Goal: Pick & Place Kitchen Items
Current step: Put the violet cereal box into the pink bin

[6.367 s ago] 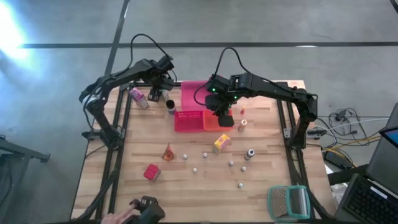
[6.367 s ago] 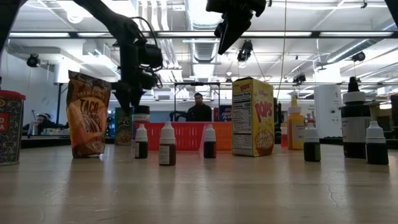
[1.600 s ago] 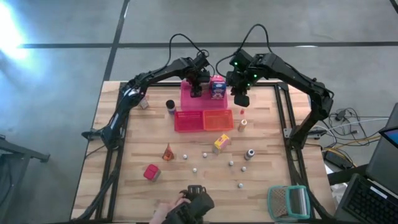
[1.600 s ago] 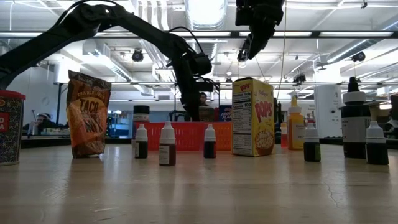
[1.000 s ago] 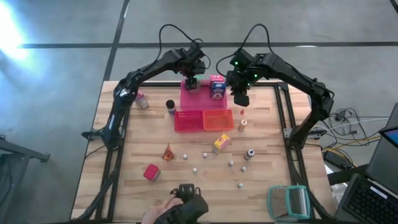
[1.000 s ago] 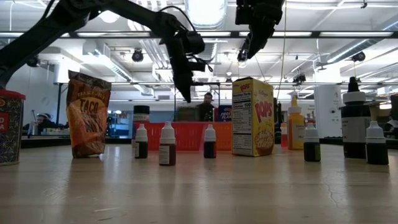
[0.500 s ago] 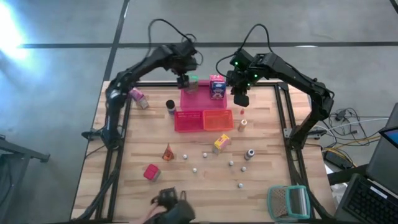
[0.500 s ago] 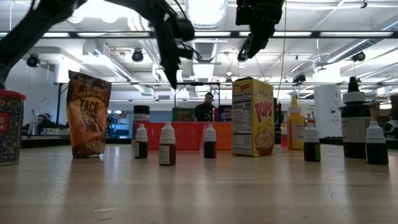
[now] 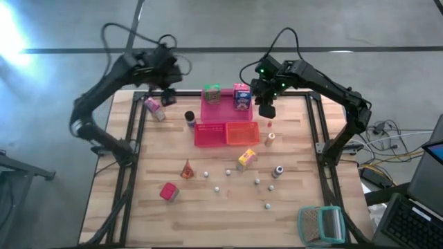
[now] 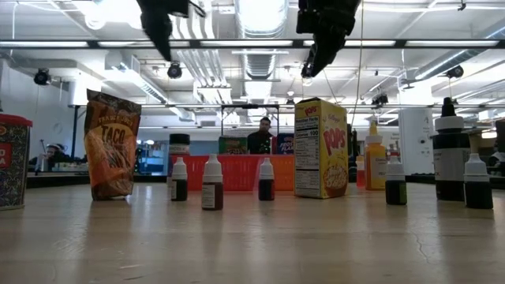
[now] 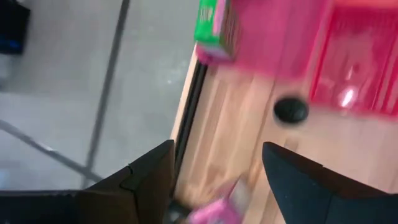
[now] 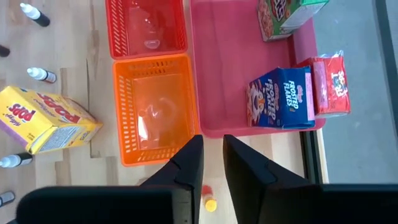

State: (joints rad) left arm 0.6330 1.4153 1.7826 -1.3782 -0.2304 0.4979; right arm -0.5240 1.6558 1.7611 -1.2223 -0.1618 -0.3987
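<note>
"POPS" on yellow carton [image 10: 320,147], "TACO" on bag [image 10: 111,145], "FROSTED FLAKES" (blue carton [image 12: 281,98]).

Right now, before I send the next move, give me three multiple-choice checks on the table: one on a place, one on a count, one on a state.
1. Where does the small green cardboard carton stand?
A. on the flat pink plastic tray
B. in an orange basket
C. on bare wood

2. How many slotted plastic baskets sit in front of that tray?
A. one
B. two
C. four

3. How is the left gripper, above the table's back left part?
A. shut on the carton
B. shut on a bottle
C. open, empty

Key:
1 A, it stands at the tray's back edge.
2 B, a red basket and an orange basket sit side by side.
3 C, its fingers are spread with nothing between them.
The right gripper hangs beside the tray's right edge.
</note>
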